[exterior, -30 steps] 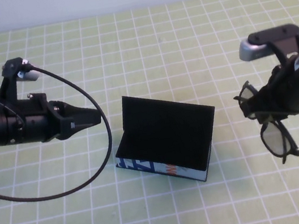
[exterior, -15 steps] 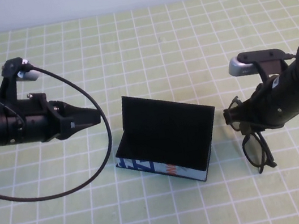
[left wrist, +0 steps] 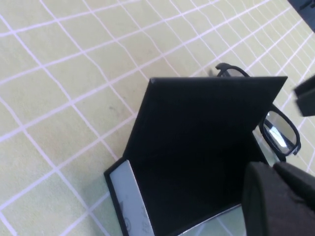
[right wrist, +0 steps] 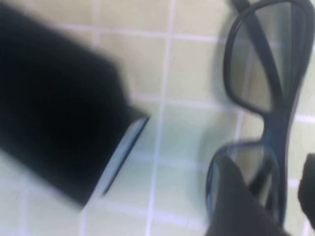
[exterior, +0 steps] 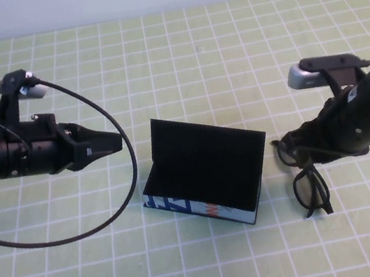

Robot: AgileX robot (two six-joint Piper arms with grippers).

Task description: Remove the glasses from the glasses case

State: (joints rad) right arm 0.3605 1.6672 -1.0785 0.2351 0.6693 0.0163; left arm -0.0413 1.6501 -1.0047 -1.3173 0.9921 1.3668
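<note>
One glasses case (exterior: 202,178), lid up, interior black and vacant; glasses (exterior: 303,175) already out, just beside case on robot's right, resting on bench (exterior: 226,46). Right hand (exterior: 294,152) open at frame, so extraction looks done; glasses set down and let go. Left hand (exterior: 116,144) parked well left of case, fingers together, holding nothing.
</note>
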